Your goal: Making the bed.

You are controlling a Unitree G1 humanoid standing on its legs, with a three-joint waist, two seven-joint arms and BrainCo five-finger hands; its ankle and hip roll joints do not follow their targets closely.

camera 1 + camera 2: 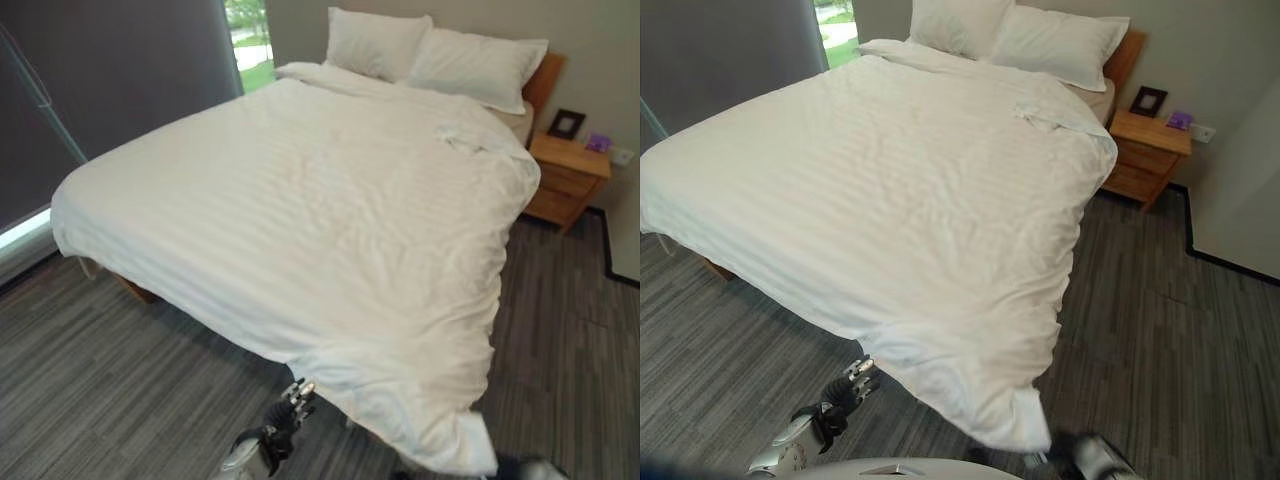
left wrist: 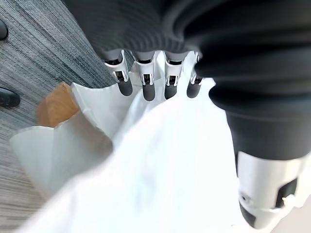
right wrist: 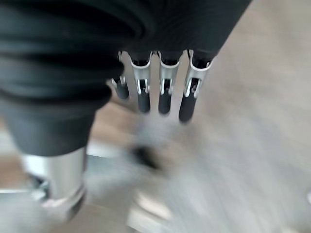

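Nearest you, your left hand (image 1: 291, 404) sits low by the near corner of the bed, fingers (image 2: 147, 87) straight and apart, clear of the cloth. Your right hand (image 3: 160, 92) also has its fingers straight and holds nothing. The white duvet (image 1: 320, 210) covers the bed, and its near right corner (image 1: 1025, 425) droops toward the grey floor (image 1: 110, 390). Farther off, two pillows (image 1: 435, 55) lean at the headboard, with a wooden nightstand (image 1: 568, 178) to the far right.

Matt white striped cloth duvet (image 1: 300, 200); smooth wooden nightstand (image 1: 567, 178); rough grey carpet floor (image 1: 100, 390).
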